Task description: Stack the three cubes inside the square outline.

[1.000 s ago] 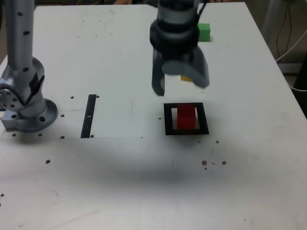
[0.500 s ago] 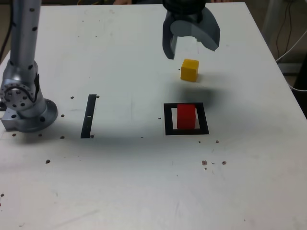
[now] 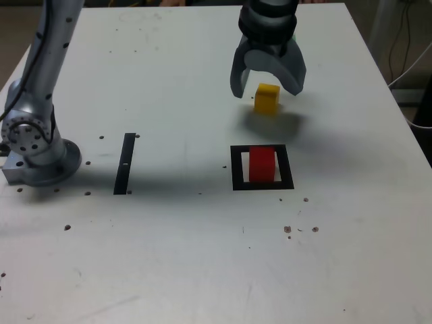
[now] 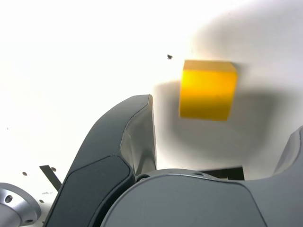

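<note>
Bright, washed-out white glare; soft, diffuse shadows.

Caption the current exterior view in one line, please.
Open gripper above the yellow cube, with the red cube inside the black square outline.

The white table (image 3: 169, 250) bears scattered dark specks and, toward the exterior view's left, a straight black strip (image 3: 125, 164) beside the arm's round base (image 3: 46, 165). A black square outline (image 3: 238, 177) lies nearer the exterior view's right, with the red cube (image 3: 262, 165) inside it. Beyond the outline sits the yellow cube (image 3: 266, 100), and farther back a sliver of green (image 3: 294, 38) shows, mostly hidden.
</note>
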`<action>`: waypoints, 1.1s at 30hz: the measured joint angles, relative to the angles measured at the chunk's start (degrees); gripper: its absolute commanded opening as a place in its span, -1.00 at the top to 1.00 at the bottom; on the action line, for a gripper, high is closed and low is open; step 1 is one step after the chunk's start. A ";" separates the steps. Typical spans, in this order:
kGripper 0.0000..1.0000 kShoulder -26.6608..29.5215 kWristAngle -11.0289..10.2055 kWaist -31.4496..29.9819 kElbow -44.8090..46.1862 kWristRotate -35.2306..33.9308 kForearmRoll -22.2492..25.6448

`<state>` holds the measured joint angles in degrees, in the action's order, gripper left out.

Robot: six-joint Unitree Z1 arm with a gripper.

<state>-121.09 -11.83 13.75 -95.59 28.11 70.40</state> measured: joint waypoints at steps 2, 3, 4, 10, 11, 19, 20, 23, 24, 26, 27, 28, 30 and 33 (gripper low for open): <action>-0.96 -1.14 0.19 0.83 0.00 0.14 -0.38; -0.92 -1.55 0.27 1.12 0.00 0.15 -0.55; -0.89 -1.84 0.28 1.32 0.01 0.15 -0.61; -0.55 -3.70 0.75 2.13 -0.27 0.16 -1.43; -0.47 -3.75 0.82 2.14 -0.40 0.16 -1.54; -0.03 -3.76 0.98 2.13 -1.15 -0.35 -2.24; 0.01 -3.77 0.98 2.13 -1.16 -0.35 -2.33; 0.15 -3.92 0.97 2.13 -1.23 -0.34 -2.44; 0.19 -3.96 0.97 2.13 -1.24 -0.34 -2.47; 0.24 -4.11 0.97 2.14 -1.28 -0.34 -2.50; 0.28 -4.19 0.97 2.13 -1.29 -0.34 -2.50; 0.31 -4.27 0.97 2.13 -1.29 -0.30 -2.50; 0.36 -4.34 1.13 2.13 -1.32 -0.03 -2.46; 0.44 -4.34 1.74 2.13 -1.56 0.52 -2.26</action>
<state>-125.44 -10.09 15.88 -97.14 28.62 68.14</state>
